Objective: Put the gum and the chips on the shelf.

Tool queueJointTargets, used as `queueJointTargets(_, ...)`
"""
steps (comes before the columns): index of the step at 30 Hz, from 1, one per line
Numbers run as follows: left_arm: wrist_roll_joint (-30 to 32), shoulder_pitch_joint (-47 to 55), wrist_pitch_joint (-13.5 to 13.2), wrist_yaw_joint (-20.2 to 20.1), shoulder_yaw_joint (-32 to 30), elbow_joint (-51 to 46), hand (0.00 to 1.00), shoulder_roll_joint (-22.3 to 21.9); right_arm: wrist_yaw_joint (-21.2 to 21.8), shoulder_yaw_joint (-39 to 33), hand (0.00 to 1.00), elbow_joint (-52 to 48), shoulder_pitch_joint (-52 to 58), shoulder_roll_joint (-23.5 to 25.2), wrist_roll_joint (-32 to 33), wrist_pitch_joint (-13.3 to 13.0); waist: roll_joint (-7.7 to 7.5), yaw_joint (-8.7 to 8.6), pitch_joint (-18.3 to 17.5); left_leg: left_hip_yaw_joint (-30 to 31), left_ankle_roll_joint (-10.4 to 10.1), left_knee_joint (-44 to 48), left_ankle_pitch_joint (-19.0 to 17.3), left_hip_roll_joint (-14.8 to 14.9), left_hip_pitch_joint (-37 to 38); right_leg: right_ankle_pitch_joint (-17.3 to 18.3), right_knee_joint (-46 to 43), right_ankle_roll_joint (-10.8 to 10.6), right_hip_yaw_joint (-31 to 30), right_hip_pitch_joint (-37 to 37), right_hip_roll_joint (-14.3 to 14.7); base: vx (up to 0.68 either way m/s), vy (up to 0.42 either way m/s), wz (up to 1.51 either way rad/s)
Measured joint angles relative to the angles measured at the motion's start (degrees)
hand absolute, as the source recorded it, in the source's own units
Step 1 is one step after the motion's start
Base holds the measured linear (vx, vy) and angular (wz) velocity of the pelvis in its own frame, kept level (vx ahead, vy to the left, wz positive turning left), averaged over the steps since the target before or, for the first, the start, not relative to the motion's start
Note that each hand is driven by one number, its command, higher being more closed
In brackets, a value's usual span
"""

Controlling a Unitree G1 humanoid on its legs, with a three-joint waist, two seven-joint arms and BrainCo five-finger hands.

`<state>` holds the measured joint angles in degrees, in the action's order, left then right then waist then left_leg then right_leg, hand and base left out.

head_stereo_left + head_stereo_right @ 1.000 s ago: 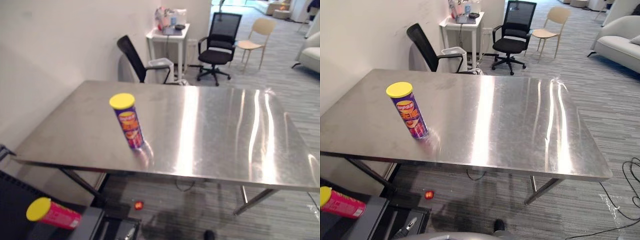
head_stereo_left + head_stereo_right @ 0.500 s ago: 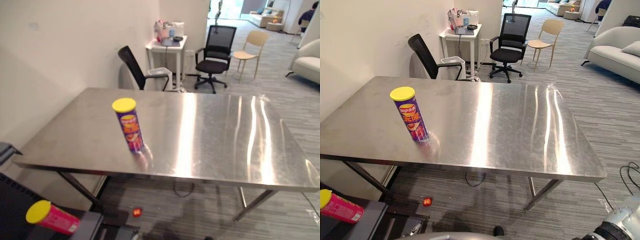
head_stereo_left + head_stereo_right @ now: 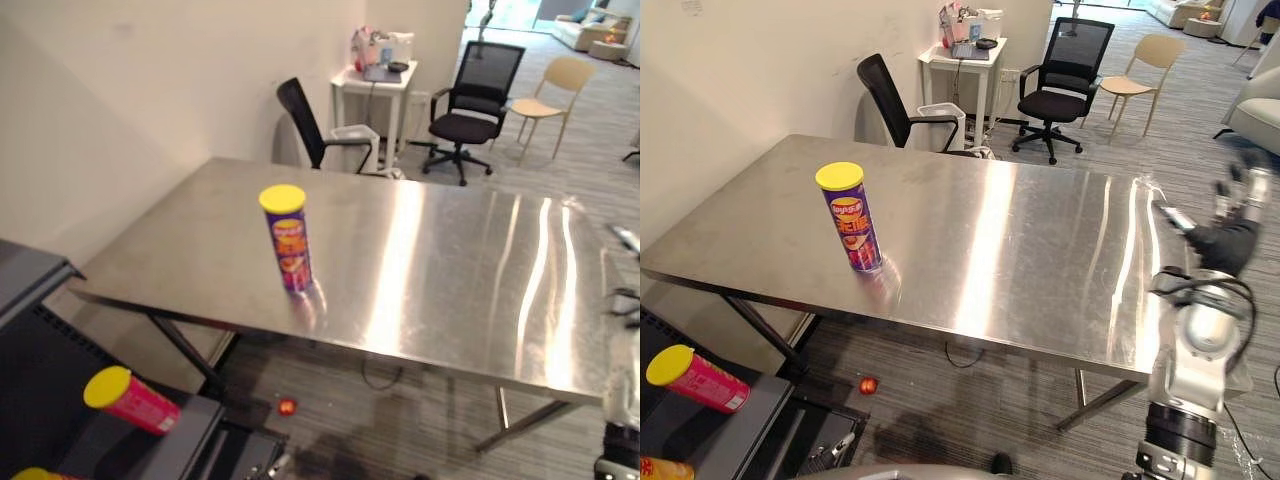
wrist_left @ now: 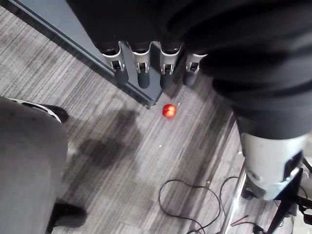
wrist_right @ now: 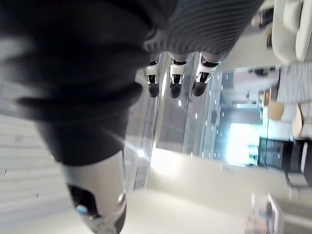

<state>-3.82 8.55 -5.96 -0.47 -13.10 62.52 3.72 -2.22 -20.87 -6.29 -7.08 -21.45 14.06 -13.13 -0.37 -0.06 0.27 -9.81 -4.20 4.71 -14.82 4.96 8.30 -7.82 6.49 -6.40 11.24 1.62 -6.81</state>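
Bright, even room light. It comes from 12 to 1 o'clock. Counter [image 3: 200, 250] carries long white glare streaks running 12 to 6 across its 3 o'clock half. A soft dark shadow lies on the floor [image 4: 112, 146] below my left hand [image 4: 143, 73]. My right hand [image 5: 176, 73] is backlit against a washed-out bright patch.

From the head, twice, down on one shared tabletop [image 3: 450, 260]; from the wrists, close past left hand [image 4: 144, 73] at floor [image 4: 122, 161], past right hand [image 5: 176, 73] across room.
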Motion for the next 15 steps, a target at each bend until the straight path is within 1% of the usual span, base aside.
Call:
queueJointTargets(2,0.0,-0.1,-0.2,0.0,0.9,-0.8,0.00,0.7,2.9,5.6,0.00,-0.3,0.0,0.1,1.6,0.1,-0.16,0.23,1.2,1.3,0.0,0.5,0.0,-0.1,-0.1,0.1,0.0,-0.1,1.2,-0.9,-0.3,-0.02,-0.019,0.24)
queueJointTargets(3,0.0,0.0,-0.2,0.0,1.2,-1.0,0.00,1.0,3.3,6.7,0.00,-0.3,0.0,0.1,2.0,0.1,-0.11,0.39,1.3,1.5,0.1,0.5,0.0,-0.1,-0.1,0.1,0.0,-0.1,1.5,-0.9,-0.4,-0.02,-0.023,0.22)
queueJointTargets(4,0.0,0.0,-0.2,0.0,1.6,-0.9,0.00,1.1,4.2,8.9,0.00,-0.3,-0.1,0.3,2.3,0.2,-0.52,0.82,1.6,1.5,0.1,0.5,0.1,-0.1,-0.2,0.1,0.0,-0.1,1.5,-0.9,-0.4,-0.02,-0.025,0.07)
queueJointTargets(5,0.0,0.2,-0.1,0.1,1.6,-0.8,0.00,1.5,4.8,11.1,0.00,-0.3,-0.2,0.3,2.4,0.2,-0.78,1.67,2.0,1.7,0.1,0.5,0.1,0.0,-0.3,0.1,0.0,-0.1,1.6,-0.9,-0.4,0.00,0.000,0.00)
queueJointTargets(8,0.0,1.3,0.0,0.1,1.6,-0.8,0.00,1.9,6.3,15.2,0.00,-0.1,-0.9,1.0,2.8,0.5,-1.02,1.94,2.3,2.8,0.2,0.9,0.1,-0.1,-1.1,0.1,0.0,-0.1,2.8,-0.8,-0.6,0.01,-0.016,0.17)
queueJointTargets(11,0.1,2.3,0.0,0.2,1.5,-0.4,0.00,2.1,6.6,18.9,0.00,0.5,-2.5,2.3,2.8,0.7,-0.85,2.13,2.4,3.6,0.2,1.2,0.1,-0.2,-1.5,0.1,0.0,-0.1,3.9,-1.0,-0.8,0.02,-0.009,0.13)
queueJointTargets(15,0.1,2.4,0.0,0.2,1.5,0.4,0.00,2.2,6.5,22.5,0.00,2.6,-4.5,2.4,2.8,1.0,-0.79,2.40,2.7,6.0,0.3,1.6,0.3,-0.4,-2.1,0.1,0.0,-0.1,6.4,-2.0,-1.2,0.00,-0.011,0.30)
